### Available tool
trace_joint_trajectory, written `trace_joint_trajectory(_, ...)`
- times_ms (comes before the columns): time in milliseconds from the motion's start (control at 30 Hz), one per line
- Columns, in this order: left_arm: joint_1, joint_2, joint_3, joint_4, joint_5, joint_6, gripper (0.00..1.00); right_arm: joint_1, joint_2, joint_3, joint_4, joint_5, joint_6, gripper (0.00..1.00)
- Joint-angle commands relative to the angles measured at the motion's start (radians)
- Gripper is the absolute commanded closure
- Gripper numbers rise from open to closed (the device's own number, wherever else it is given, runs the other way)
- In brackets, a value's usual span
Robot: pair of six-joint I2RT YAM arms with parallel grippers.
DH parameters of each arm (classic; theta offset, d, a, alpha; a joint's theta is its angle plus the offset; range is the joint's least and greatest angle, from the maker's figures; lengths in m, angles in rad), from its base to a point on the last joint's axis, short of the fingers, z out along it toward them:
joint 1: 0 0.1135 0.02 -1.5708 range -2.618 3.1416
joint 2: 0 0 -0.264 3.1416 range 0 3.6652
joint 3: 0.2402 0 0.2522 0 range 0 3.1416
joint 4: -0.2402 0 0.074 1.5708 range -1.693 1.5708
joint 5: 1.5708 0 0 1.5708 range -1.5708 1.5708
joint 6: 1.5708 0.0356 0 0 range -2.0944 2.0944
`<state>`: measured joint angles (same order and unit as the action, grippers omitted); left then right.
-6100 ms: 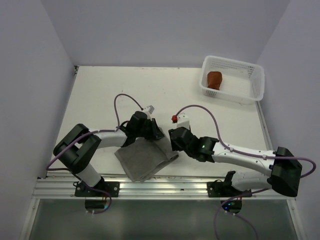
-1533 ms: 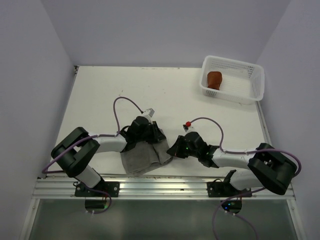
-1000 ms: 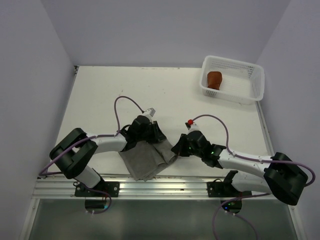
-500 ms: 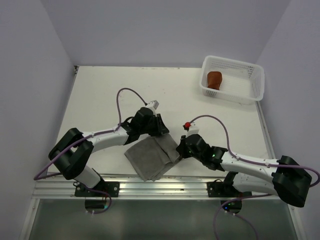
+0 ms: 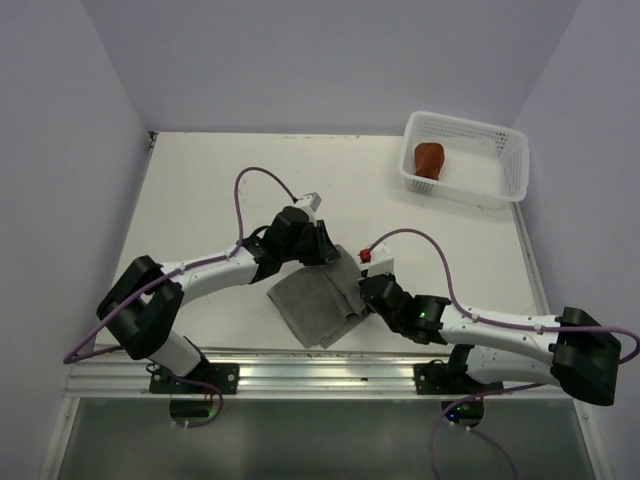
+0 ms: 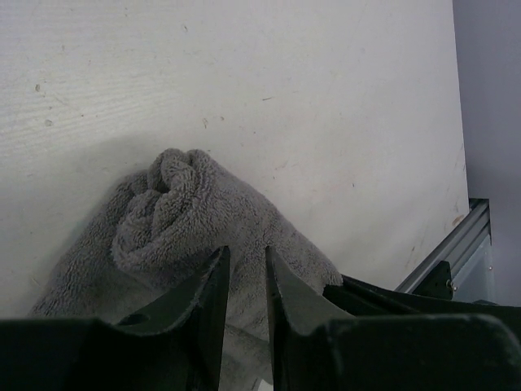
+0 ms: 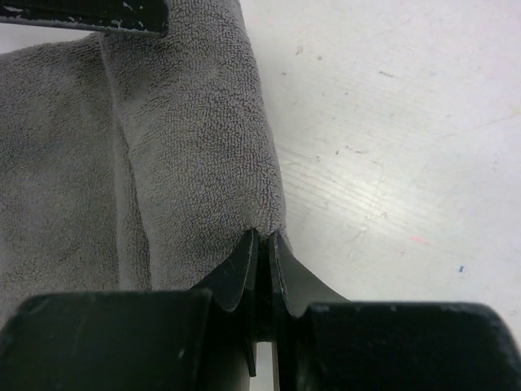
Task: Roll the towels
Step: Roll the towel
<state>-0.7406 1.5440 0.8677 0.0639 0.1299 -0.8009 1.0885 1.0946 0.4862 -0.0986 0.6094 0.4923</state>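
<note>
Grey towel (image 5: 318, 305) pinched at both ends of its fold

Overhead: the towel lies near the front edge of the table (image 5: 250, 180), between the arms. The left gripper (image 5: 325, 250) is at its far corner and the right gripper (image 5: 368, 292) at its right edge, probably so the fold stays tight for rolling. The brown towel (image 5: 430, 158) sits rolled in the basket (image 5: 500, 165), well apart.

Left wrist: the fingers stand nearly together with cloth in the slit, seemingly nipping a bunched corner (image 6: 179, 212).

Right wrist: the jaws are pressed together on the doubled edge (image 7: 187, 138), which keeps that end from unfolding.
</note>
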Motion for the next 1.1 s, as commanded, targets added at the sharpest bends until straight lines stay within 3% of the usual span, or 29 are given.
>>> trace_joint_trajectory(0,0.003,-0.039,0.047,-0.004,-0.007,0.023,0.72,0.008,0.005,0.069,-0.035,0.127,-0.072,1.00)
trace_joint_trajectory(300,0.001,-0.073,0.071,-0.009,0.005,0.022,0.72,0.119,0.099,0.110,-0.064,0.262,-0.141,1.00)
trace_joint_trajectory(700,-0.013,-0.085,0.070,-0.004,0.020,0.011,0.73,0.350,0.393,0.302,-0.176,0.542,-0.136,1.00)
trace_joint_trajectory(1067,-0.022,-0.137,-0.074,0.028,0.013,-0.012,0.73,0.484,0.665,0.485,-0.369,0.616,-0.046,1.00)
